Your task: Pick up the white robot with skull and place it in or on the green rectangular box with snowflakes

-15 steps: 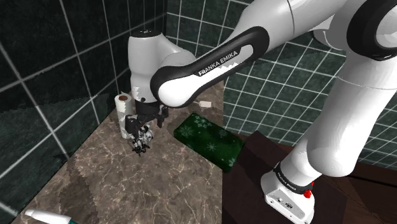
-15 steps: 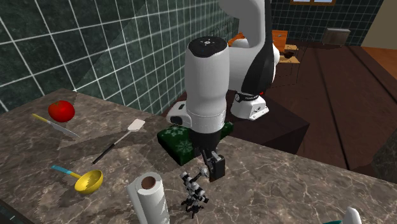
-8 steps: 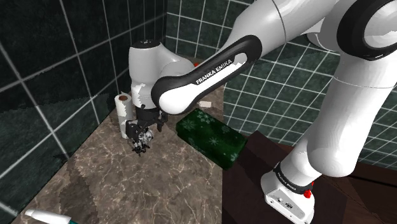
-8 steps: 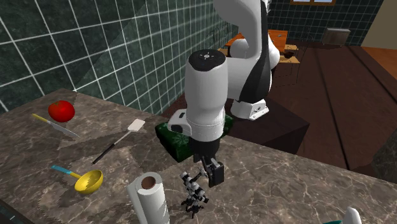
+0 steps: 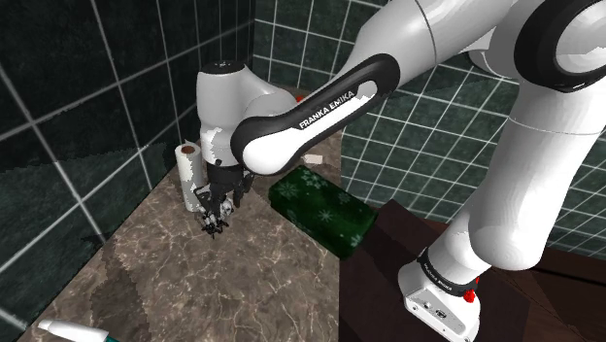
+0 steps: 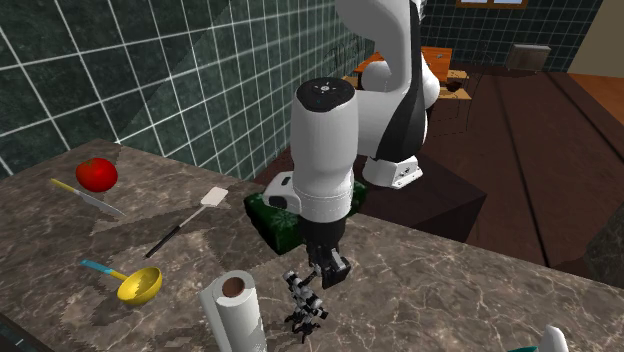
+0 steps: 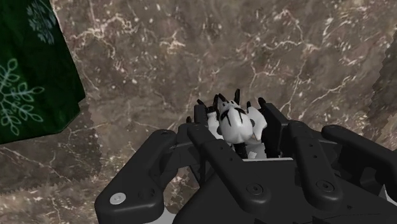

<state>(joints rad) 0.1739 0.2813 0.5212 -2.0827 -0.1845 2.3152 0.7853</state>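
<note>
The hand (image 7: 236, 118) is clamping its fingers on the white skull-faced robot (image 7: 236, 125), which is standing on the marble counter (image 5: 194, 282). The green snowflake box (image 5: 320, 209) is lying nearby, and a paper towel roll (image 5: 187, 175) is standing just beside the hand.

The scene is dimly lit overall. The white arm (image 5: 437, 39) is rendered brightest, with soft shading along its underside. Dark, soft-edged shadows are cast on the marble counter (image 5: 194, 282), and a paler sheen is seen across the tiled wall (image 6: 190, 60).
</note>
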